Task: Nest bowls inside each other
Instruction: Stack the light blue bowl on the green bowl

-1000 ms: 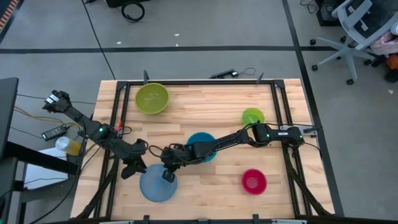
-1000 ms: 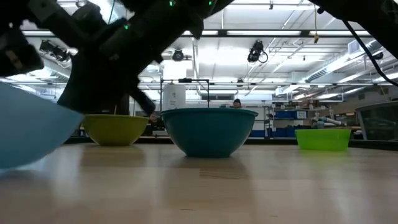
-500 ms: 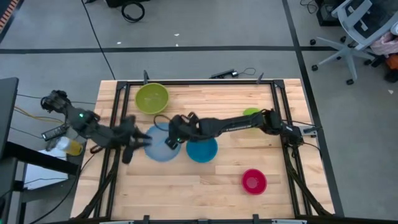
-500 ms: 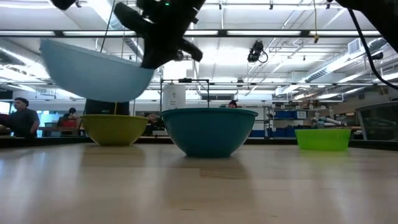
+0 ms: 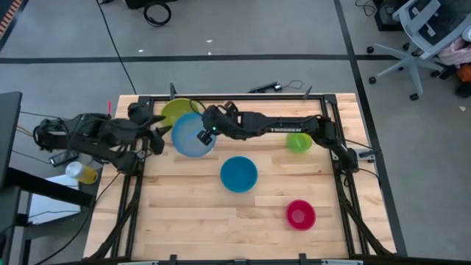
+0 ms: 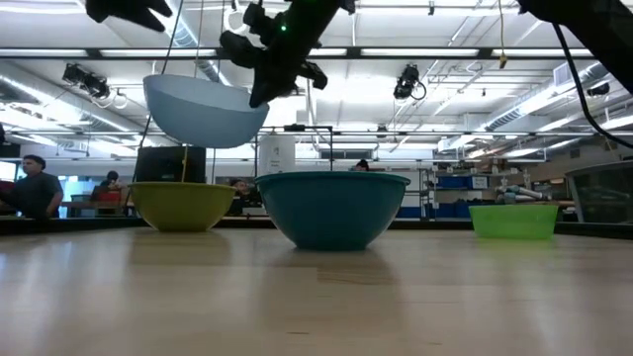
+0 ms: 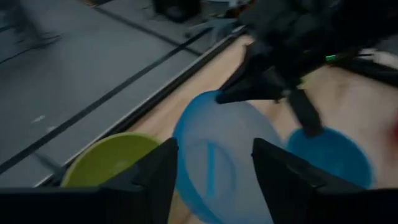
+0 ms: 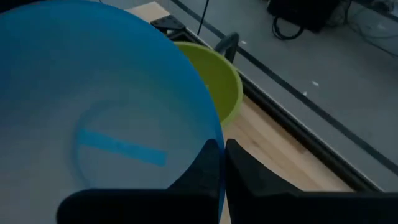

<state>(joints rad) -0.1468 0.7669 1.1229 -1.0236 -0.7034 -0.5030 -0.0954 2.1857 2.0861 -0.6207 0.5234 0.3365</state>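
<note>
The light blue bowl [image 5: 191, 135] hangs in the air, opening up, with my right gripper [image 8: 222, 165] shut on its rim. In the high view it covers the near right part of the large yellow-green bowl [image 5: 174, 110], which stands on its base at the far left. The teal bowl [image 5: 239, 174] stands mid-table, the small lime green bowl [image 5: 299, 141] at the right and the red-pink bowl [image 5: 300, 214] near right. My left gripper [image 7: 214, 180] is open, raised just left of the light blue bowl [image 7: 224, 162] and apart from it. My right gripper pinches the light blue bowl's rim [image 8: 214, 140] on the side toward the table's right, one finger inside the bowl and one outside. The fingers come from the right, slanting down. The bowl is lifted clear of the table [image 6: 203, 109], almost level.
A black frame [image 5: 235, 96] runs round the wooden table top. Bare wood lies along the near edge, left of the red-pink bowl. A person [image 6: 35, 188] sits in the room beyond the table.
My right gripper has carried the light blue bowl up from the table's near left part and toward the far edge; the bowl now hangs partly over the yellow-green bowl. My left gripper has risen, drawn toward the far left and tipped up closer to level.
</note>
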